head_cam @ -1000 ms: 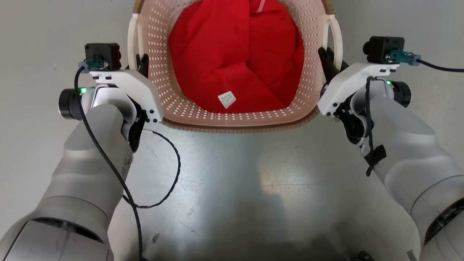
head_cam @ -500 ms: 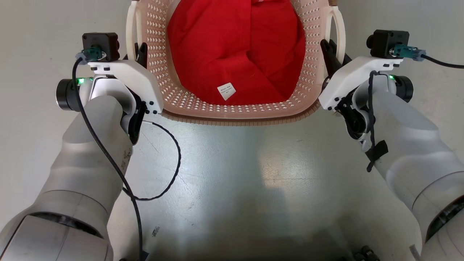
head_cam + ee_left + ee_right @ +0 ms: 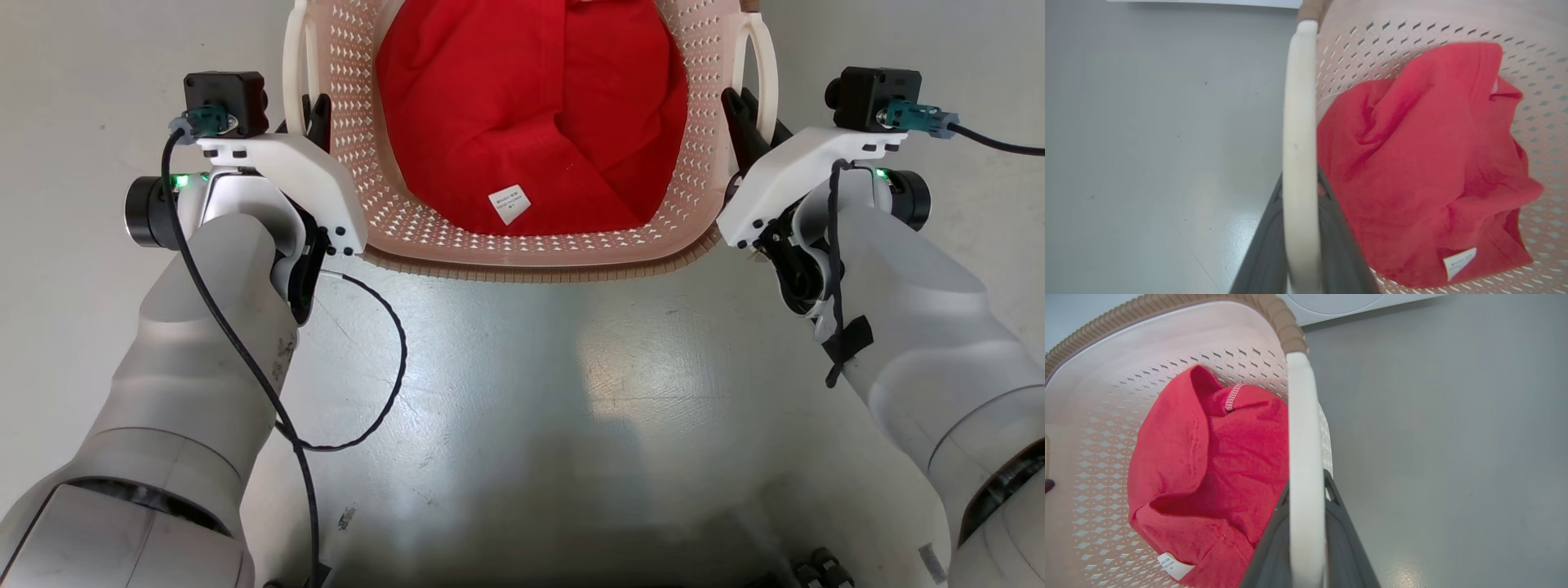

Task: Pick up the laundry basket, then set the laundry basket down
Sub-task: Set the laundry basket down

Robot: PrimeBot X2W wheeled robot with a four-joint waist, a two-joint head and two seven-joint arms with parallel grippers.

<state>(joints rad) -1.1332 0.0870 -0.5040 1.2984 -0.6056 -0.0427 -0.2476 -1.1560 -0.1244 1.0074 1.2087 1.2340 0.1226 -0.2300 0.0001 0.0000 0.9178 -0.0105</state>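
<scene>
In the head view the laundry basket (image 3: 531, 265) is sitting straight ahead of the robot over the grey floor (image 3: 571, 392), with a red garment (image 3: 531, 114) lying inside it. The left gripper (image 3: 310, 122) is reaching in at the left handle (image 3: 291, 82) and the right gripper (image 3: 755, 122) at the right handle (image 3: 766, 82). Whether the base is resting on the floor or hanging just clear of it I cannot tell. The main risk, as I judge it, is a tilt: if one arm travels faster than the other, the basket is going to tip and the garment is going to slide to the low side. Because each hold is on a narrow, smooth loop, a handle could also swivel or slip between the fingers and drop that side. In the left wrist view the left handle (image 3: 1298, 143) is running up between the two dark fingers (image 3: 1261, 253), which are pressing it from both sides, so this claw is closed to the handle's width and clamped on it, touching nothing else. In the right wrist view the right handle (image 3: 1304, 457) is passing likewise between that gripper's fingers (image 3: 1347, 547), which are squeezing it tight. A white appliance (image 3: 1339, 300) is standing just beyond the basket's brown rim (image 3: 1167, 304), near enough that a forward swing could knock against it.
</scene>
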